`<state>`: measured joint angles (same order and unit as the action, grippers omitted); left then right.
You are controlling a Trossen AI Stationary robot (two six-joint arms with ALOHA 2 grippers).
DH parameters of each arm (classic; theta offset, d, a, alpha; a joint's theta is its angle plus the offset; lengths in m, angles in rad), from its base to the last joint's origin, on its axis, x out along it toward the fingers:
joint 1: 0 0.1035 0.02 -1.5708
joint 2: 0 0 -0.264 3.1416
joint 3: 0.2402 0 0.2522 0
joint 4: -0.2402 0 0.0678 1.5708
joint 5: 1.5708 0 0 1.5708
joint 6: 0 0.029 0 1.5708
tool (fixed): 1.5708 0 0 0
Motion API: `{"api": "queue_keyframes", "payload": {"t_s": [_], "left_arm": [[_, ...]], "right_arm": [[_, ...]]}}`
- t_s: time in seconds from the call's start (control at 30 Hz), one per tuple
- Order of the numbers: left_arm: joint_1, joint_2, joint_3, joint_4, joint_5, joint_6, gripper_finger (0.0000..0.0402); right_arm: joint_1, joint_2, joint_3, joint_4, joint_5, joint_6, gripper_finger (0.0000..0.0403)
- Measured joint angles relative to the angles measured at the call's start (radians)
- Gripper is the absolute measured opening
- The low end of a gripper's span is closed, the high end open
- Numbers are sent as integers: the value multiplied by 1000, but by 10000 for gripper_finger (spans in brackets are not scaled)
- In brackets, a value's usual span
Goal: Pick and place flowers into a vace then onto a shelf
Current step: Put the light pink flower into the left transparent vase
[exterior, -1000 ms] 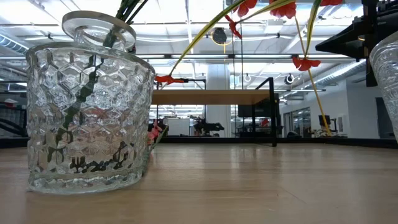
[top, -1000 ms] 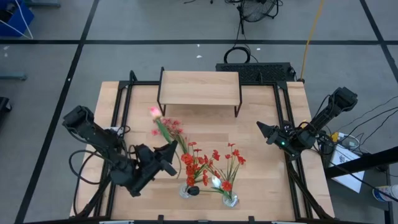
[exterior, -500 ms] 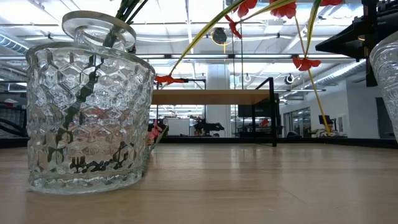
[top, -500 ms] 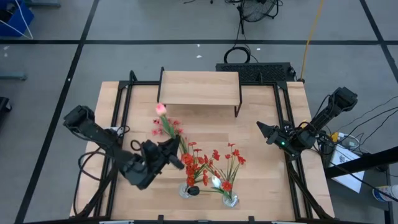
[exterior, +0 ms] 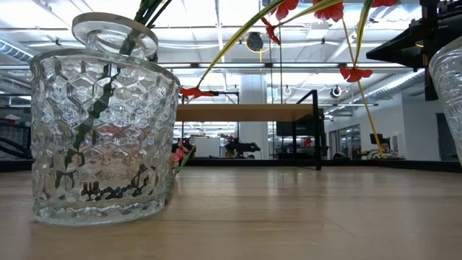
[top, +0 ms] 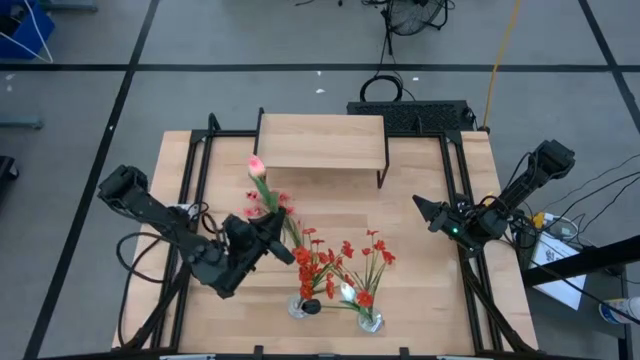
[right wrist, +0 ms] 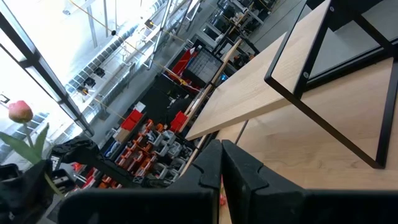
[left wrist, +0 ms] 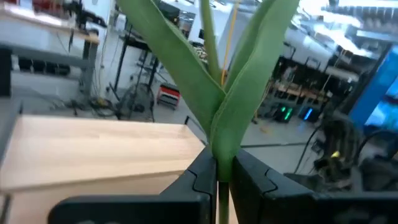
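My left gripper [top: 272,236] is left of the table's middle, shut on a pink tulip with a green stalk and leaves; its blossom [top: 256,165] points toward the shelf [top: 322,142], which stands at the far edge. The blossom [right wrist: 20,111] also shows in the right wrist view. Red flowers [top: 335,262] stand with their stalks in two glass vases [top: 300,306] [top: 370,322] at the near edge. A small pink sprig [top: 268,205] lies on the table. My right gripper [top: 420,205] waits, shut, at the table's right side. My left gripper pinches the tulip's green stalk [left wrist: 219,163] between its two fingers, just below where the leaves fork. The fingers lie across the stalk. The flower is lifted clear of the table, and its stalk and leaves [left wrist: 239,93] rise past the fingertips toward the shelf.
The patterned glass vase [exterior: 101,137] fills the low view's left, and the second vase [exterior: 449,72] shows at its right edge. Black frame rails [top: 195,170] run along both table sides. Bare wood [top: 410,180] lies between the shelf and the vases.
My left gripper has drawn slightly toward the table's far edge and turned. The tulip has swung with it, and its blossom has moved away from the sprig toward the shelf's left front corner. The right arm and the vases have kept still.
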<state>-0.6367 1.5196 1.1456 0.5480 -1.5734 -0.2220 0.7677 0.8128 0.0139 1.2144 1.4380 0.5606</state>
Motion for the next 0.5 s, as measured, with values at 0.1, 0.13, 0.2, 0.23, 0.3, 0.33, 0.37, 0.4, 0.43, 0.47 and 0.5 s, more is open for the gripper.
{"api": "queue_keyframes", "payload": {"t_s": [0.1, 0.13, 0.2, 0.23, 0.3, 0.33, 0.37, 0.4, 0.43, 0.47, 0.5], "left_arm": [[2, -7, -1, -13, 4, 64, 35], [1, -14, -1, -11, 4, 77, 35], [-9, -32, -1, -3, 1, 119, 35], [-18, -40, -1, -12, 1, 159, 35], [-36, -54, -1, -55, 3, 273, 35], [-42, -62, -1, -66, 20, 336, 35], [-47, -73, -1, -67, 42, 396, 35], [-53, -84, -1, -66, 46, 443, 35], [-57, -95, -1, -70, 33, 481, 35], [-65, -104, -1, -75, 7, 505, 35], [-73, -113, -1, -83, 1, 526, 35]], "right_arm": [[0, 0, 0, 0, 0, 0, 4], [0, 0, 0, 0, 0, 0, 4], [0, 0, 0, 0, 0, 0, 4], [0, 0, 0, 0, 0, 0, 4], [0, 0, 0, 0, 0, 0, 4], [0, 0, 0, 0, 0, 0, 4], [0, 0, 0, 0, 0, 0, 4], [0, 0, 0, 0, 0, 0, 4], [0, 0, 0, 0, 0, 0, 4], [0, 0, 0, 0, 0, 0, 4], [0, 0, 0, 0, 0, 0, 4]]}}
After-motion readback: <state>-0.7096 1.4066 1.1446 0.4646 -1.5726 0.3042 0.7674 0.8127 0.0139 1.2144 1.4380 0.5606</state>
